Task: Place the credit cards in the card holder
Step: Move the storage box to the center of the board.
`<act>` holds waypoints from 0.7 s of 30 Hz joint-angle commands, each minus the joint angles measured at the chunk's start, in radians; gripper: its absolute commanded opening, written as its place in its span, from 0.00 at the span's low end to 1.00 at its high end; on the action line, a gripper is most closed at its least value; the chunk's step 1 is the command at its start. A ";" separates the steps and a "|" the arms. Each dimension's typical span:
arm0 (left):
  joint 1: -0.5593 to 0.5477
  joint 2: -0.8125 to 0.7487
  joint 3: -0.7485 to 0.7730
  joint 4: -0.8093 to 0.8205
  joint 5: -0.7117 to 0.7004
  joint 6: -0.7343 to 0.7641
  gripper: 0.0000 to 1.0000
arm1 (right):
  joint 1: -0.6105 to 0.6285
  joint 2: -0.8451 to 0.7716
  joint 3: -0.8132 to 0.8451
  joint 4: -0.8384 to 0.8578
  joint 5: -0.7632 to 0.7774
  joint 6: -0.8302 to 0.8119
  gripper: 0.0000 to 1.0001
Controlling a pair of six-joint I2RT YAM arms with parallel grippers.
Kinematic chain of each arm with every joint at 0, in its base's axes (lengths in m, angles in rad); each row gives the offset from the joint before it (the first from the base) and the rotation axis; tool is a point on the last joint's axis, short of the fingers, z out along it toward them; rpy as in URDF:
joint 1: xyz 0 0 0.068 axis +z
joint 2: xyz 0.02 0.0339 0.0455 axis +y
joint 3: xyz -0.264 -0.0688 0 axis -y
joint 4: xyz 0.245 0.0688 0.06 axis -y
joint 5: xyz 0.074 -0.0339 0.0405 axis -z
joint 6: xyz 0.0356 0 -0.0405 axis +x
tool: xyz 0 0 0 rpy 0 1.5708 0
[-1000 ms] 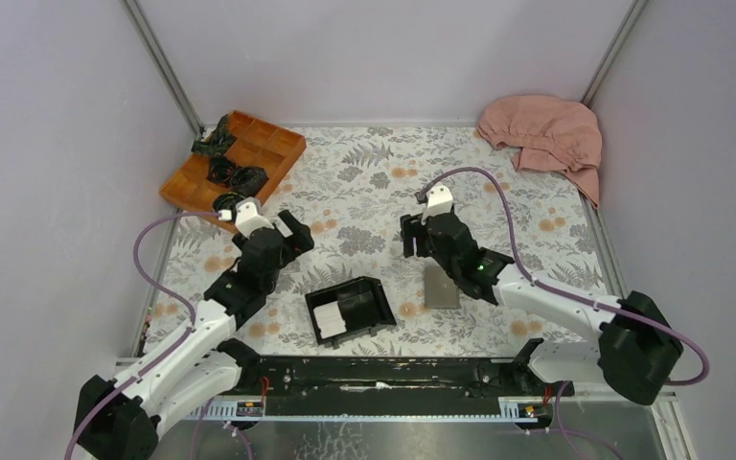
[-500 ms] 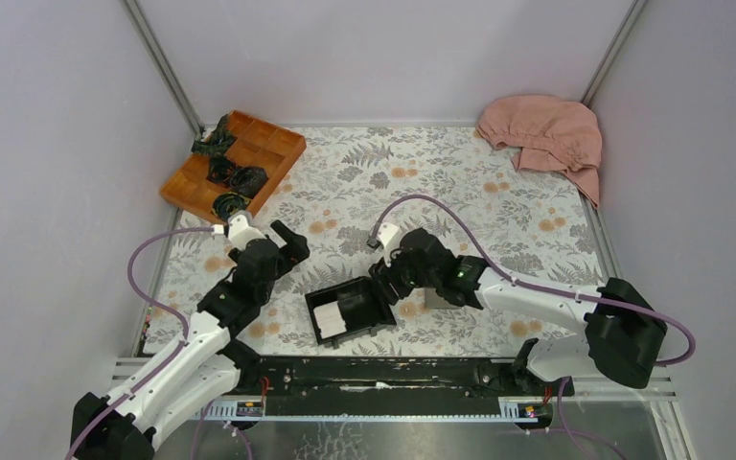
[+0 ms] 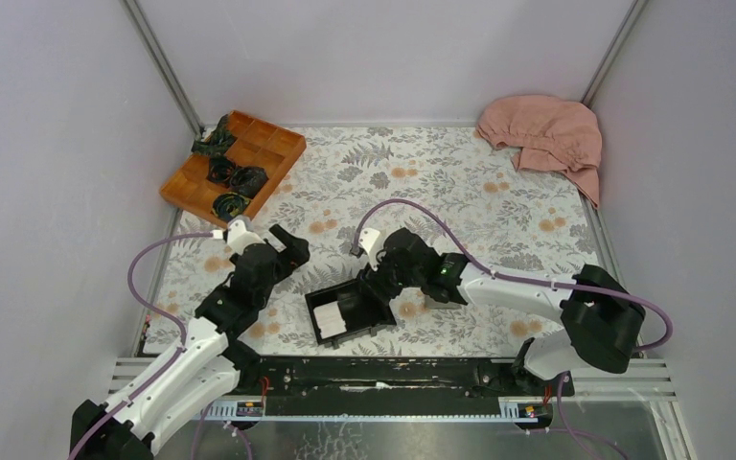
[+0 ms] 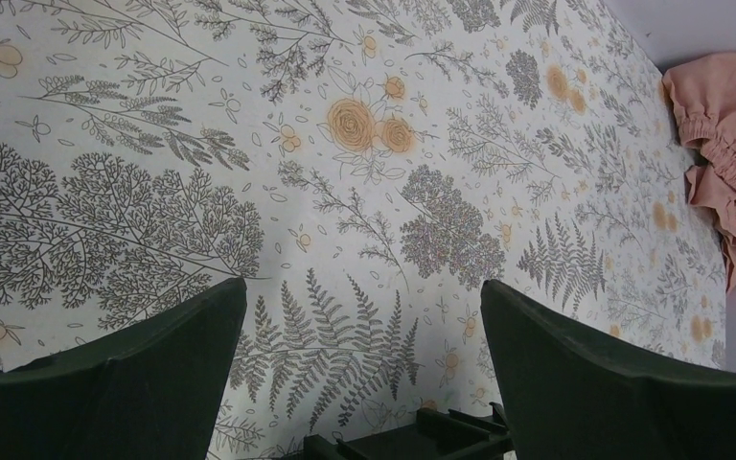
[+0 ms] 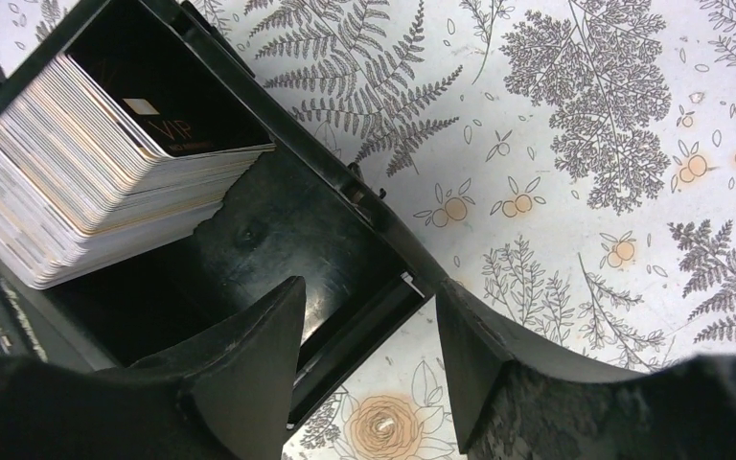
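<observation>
Orange tray (image 3: 235,163) far left. The left pincer (image 3: 287,242) gapes, released, above the tabletop (image 3: 393,153). The credit cards (image 3: 330,319) sit stacked in a black box (image 3: 376,316); over its rim hangs the right pincer (image 5: 364,297), released, arm stretched low. Pink cloth (image 3: 546,134) far right.

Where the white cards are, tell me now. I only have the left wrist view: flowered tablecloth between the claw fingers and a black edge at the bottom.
Observer: The stack of thin white rectangular cards sits inside the open black plastic box, in the end nearer the left arm.
Operator: Report the right claw.
Observer: The right claw hangs open over the box's far rim beside the cards, holding nothing.
</observation>
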 commanded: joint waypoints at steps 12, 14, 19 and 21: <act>-0.010 -0.024 -0.026 0.003 0.034 -0.038 1.00 | 0.009 0.110 0.121 0.076 0.043 -0.154 0.60; -0.009 -0.029 -0.028 0.002 0.036 -0.040 1.00 | 0.009 0.130 0.135 0.070 0.040 -0.158 0.60; -0.009 -0.035 -0.030 0.001 0.046 -0.046 1.00 | 0.010 0.159 0.143 0.072 0.025 -0.166 0.60; -0.009 -0.034 -0.030 0.003 0.048 -0.050 1.00 | 0.009 0.170 0.147 0.069 0.016 -0.170 0.60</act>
